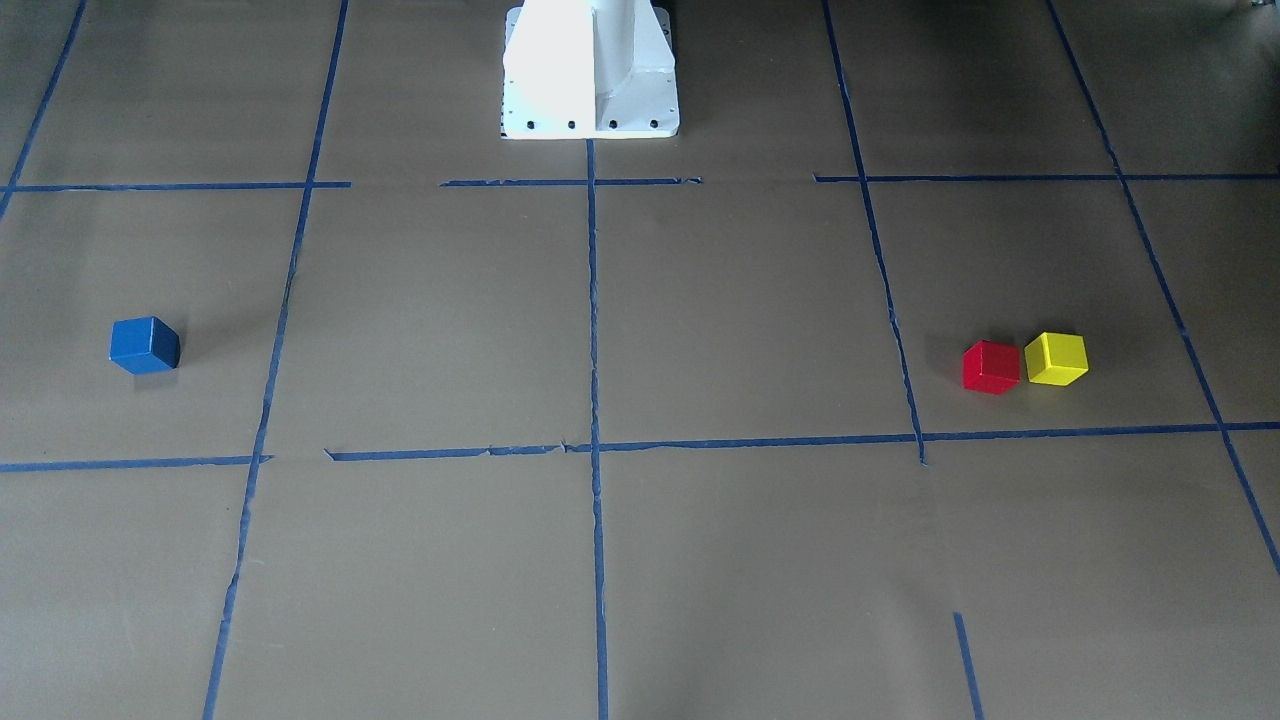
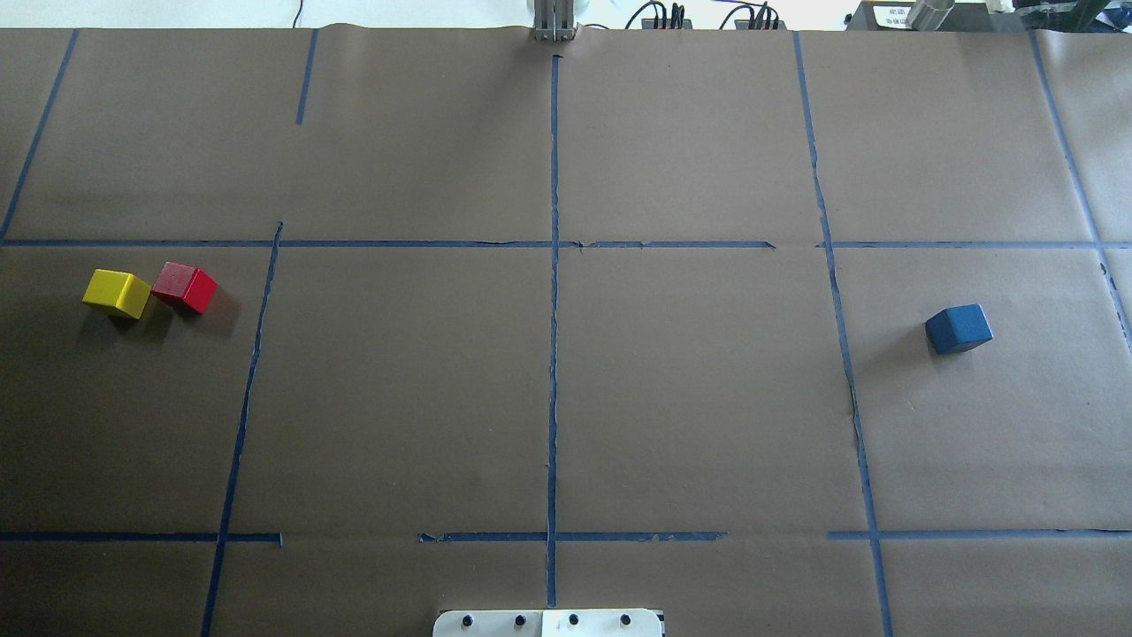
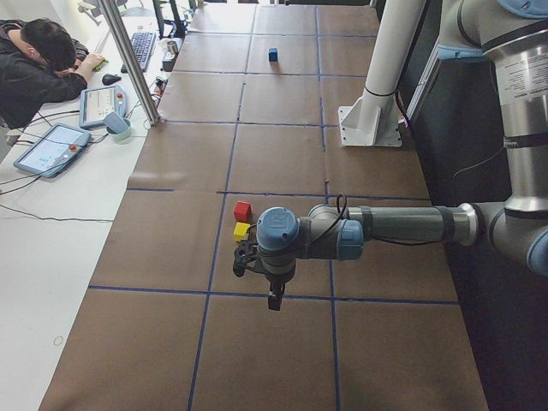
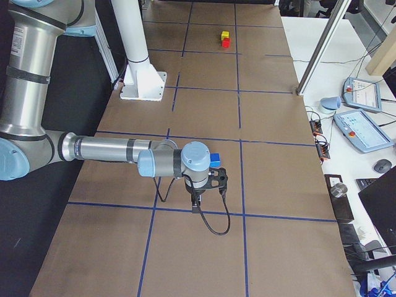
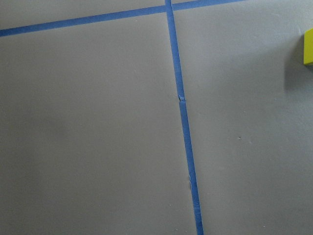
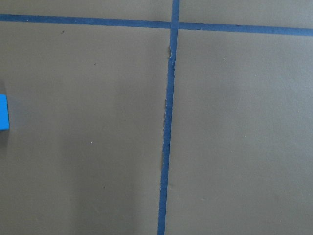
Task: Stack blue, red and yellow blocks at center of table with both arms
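The blue block (image 2: 958, 328) lies on the table's right side, also seen in the front view (image 1: 145, 345). The red block (image 2: 184, 287) and the yellow block (image 2: 117, 293) lie side by side on the left, close together. My left gripper (image 3: 272, 300) hangs above the table just near of the yellow block (image 3: 242, 230); its wrist view catches that block's edge (image 5: 308, 46). My right gripper (image 4: 195, 207) hangs beside the blue block (image 4: 215, 159); its wrist view catches that block's edge (image 6: 3, 112). Both grippers show only in the side views, so I cannot tell whether they are open or shut.
The white robot pedestal (image 1: 590, 70) stands at the table's robot-side edge. Blue tape lines (image 2: 554, 292) divide the brown paper into squares. An operator (image 3: 34, 68) sits at a side desk with tablets (image 3: 51, 147), behind a metal post (image 3: 133, 60).
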Controlling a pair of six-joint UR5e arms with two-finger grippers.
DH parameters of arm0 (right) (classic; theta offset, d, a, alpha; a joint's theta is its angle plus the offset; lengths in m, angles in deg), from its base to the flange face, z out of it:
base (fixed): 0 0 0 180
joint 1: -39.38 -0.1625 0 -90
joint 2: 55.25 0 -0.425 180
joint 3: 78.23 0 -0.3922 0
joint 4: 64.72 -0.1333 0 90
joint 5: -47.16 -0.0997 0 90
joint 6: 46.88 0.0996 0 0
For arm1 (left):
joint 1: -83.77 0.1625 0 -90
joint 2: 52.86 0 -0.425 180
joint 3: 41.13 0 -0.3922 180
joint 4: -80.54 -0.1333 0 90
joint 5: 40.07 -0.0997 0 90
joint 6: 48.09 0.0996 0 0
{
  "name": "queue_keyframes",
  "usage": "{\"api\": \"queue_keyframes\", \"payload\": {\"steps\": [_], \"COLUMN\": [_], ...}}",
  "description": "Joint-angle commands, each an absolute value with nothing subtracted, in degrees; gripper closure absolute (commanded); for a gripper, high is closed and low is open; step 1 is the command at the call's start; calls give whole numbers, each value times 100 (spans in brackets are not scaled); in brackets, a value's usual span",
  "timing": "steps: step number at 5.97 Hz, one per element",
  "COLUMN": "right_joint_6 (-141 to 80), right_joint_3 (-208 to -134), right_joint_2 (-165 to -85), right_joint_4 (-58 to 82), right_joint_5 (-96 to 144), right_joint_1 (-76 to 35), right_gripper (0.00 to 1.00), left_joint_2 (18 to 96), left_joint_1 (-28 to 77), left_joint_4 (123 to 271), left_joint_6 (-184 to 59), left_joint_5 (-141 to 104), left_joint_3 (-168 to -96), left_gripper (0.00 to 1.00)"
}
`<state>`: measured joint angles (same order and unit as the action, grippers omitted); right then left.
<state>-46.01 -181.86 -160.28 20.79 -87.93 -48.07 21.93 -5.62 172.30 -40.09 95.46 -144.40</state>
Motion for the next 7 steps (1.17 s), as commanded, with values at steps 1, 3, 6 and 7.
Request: {"api": "queue_keyframes", "payload": {"steps": [1, 3, 6, 7], "right_joint_6": [-4592, -4557, -2403, -1872], "right_joint_3": [-18186, -18203, -18317, -18326], "right_joint_2": [-16019, -15932, -14819, -14798], "right_joint_4": [2080, 1304, 1060, 877], "right_joint_5": [-8810, -8819, -8689, -8322], "right_joint_1": [-4807, -4476, -3011, -2500], "right_gripper": [0, 0, 0, 0], "left_joint_2": [2185, 2185, 2185, 2185], "left_joint_1": [-544, -544, -544, -544], "left_joint_4": [17239, 17239, 17248, 17248], "left_joint_6": [-4009, -4009, -4009, -4009], "left_joint_5": [9572, 9590, 9598, 9598], "left_joint_3": [-14440, -14440, -14440, -14440], "left_gripper": [0, 0, 0, 0]}}
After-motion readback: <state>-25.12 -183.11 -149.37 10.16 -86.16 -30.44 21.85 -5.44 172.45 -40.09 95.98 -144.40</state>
